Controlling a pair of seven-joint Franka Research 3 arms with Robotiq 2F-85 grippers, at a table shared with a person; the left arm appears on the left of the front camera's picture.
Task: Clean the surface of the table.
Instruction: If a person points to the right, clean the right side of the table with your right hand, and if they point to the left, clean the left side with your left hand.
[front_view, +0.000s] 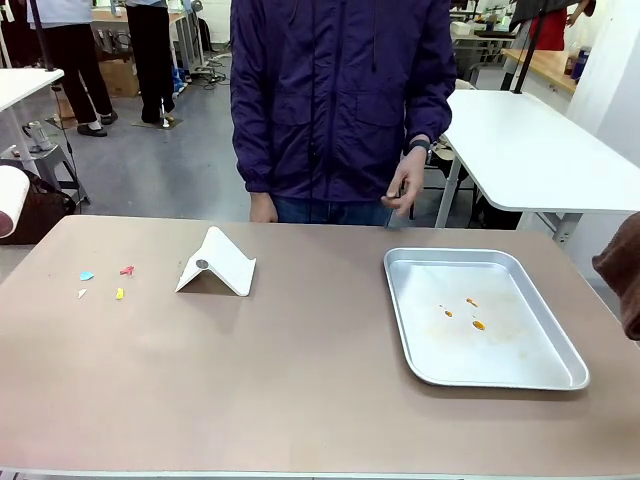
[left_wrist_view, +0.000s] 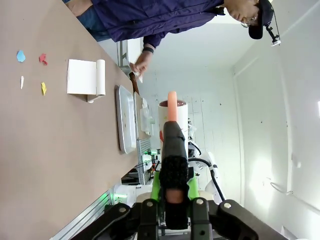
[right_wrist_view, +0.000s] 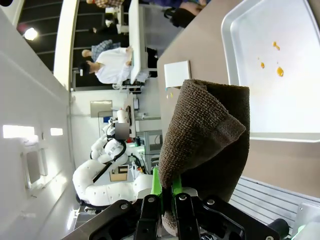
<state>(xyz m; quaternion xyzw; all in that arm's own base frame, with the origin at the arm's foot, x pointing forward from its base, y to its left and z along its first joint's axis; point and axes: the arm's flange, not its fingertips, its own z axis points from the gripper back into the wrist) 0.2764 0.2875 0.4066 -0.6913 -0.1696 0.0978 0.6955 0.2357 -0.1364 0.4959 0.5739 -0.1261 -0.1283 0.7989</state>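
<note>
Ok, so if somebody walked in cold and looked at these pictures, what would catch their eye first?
Probably the shiny metal tray on the right of the table, with a few orange spots in it, and the little coloured scraps at the table's left near a white folded stand. Then the tools: the right gripper is shut on a brown cloth, the left gripper on the black handle of a white roller.
</note>
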